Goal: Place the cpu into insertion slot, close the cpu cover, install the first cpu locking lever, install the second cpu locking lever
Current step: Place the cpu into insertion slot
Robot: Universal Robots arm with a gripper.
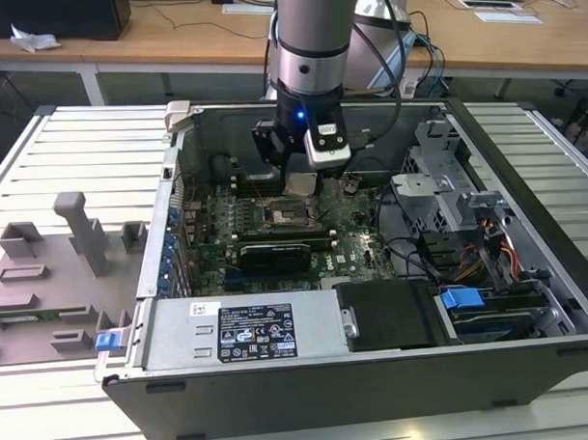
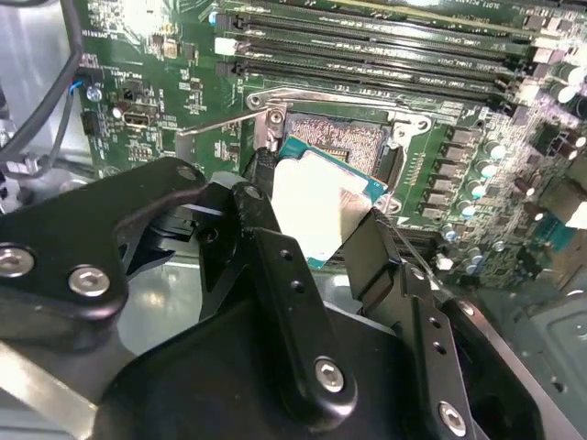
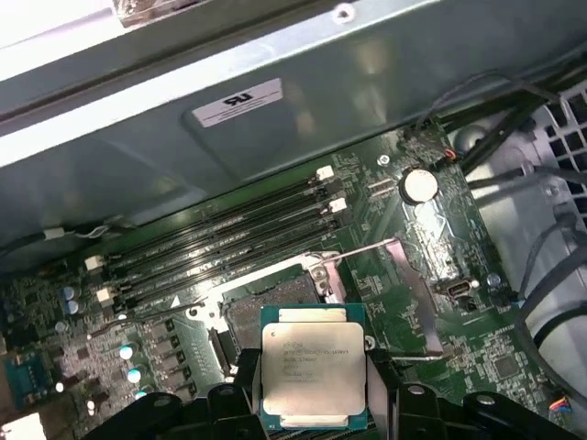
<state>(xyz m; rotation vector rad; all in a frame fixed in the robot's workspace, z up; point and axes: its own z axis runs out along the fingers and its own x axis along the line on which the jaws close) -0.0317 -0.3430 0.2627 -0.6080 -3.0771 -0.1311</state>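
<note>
1. Over the motherboard [image 1: 357, 232] of an open case [image 1: 377, 381], the gripper [image 1: 301, 188] hangs from the arm in the exterior view.
2. Its two black fingers [image 2: 284, 275] are closed on opposite edges of the cpu [image 2: 321, 206], pinching it with the pale metal top facing up.
3. Both wrist views show the cpu just above the slot [image 2: 344, 137] and overlapping one side of it. It seems to hang clear rather than sit in it, though the gap is hard to judge from these angles.
4. The slot's dark field lies bare inside its grey rim, close beside the long memory slots [image 3: 229, 229].
5. A thin wire lever [image 3: 367, 247] stands swung away from the slot in the first wrist view.
6. The case lies on its side on a slatted desk [image 1: 69, 141], with grey fixtures [image 1: 77, 232] on the exterior view's left.
</note>
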